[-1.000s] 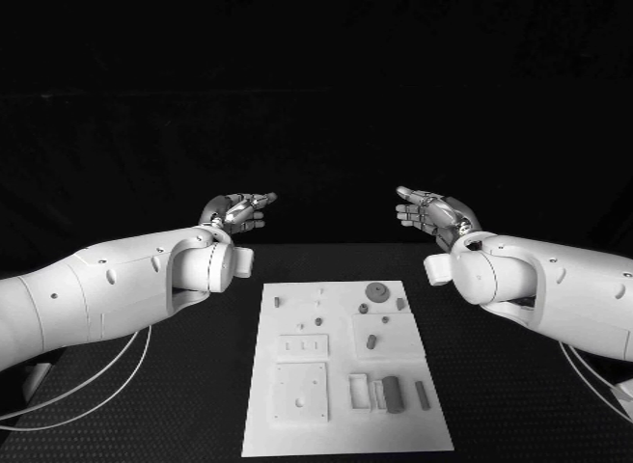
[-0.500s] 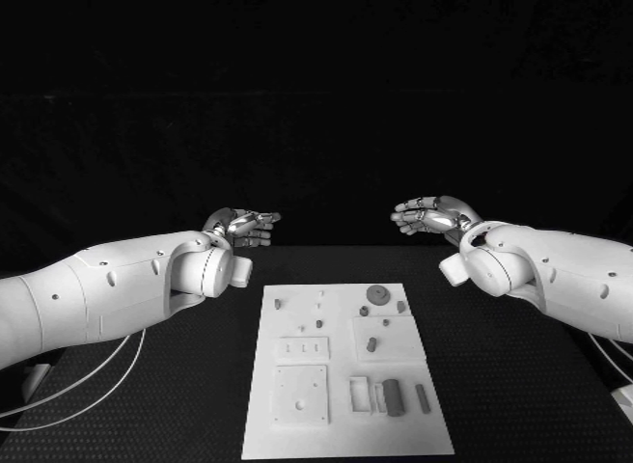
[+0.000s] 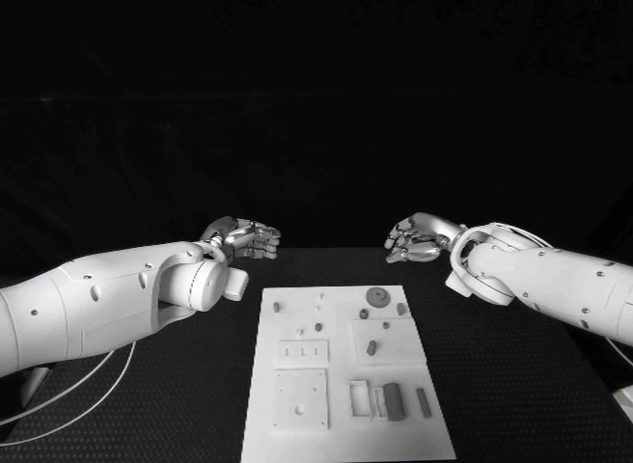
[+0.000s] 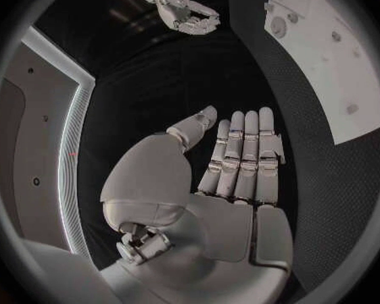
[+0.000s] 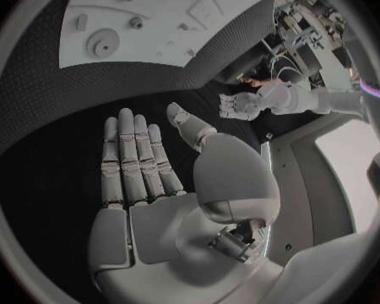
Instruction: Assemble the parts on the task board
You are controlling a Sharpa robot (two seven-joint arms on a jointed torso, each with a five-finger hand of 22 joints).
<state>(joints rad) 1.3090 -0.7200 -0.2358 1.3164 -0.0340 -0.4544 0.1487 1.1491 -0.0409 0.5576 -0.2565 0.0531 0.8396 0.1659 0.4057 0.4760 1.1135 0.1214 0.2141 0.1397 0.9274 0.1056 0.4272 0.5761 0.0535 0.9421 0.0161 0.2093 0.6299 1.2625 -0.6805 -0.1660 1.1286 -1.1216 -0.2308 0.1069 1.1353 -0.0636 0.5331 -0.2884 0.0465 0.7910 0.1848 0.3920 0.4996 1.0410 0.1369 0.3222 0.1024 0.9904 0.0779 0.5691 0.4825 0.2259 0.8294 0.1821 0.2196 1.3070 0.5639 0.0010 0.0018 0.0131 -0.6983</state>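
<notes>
The left hand (image 3: 243,238) and the right hand (image 3: 418,238) are held above the far part of the counter (image 3: 511,386), beyond the far end of the white board (image 3: 347,386); both are empty, fingers partly curled and side by side, touching nothing. Small grey parts (image 3: 378,296) lie on the board, among them a round disc at the far end and a block (image 3: 392,396) near its close end. Nothing lies between hands and board. Compared with a second ago, both hands have been lowered slightly and brought inward.
</notes>
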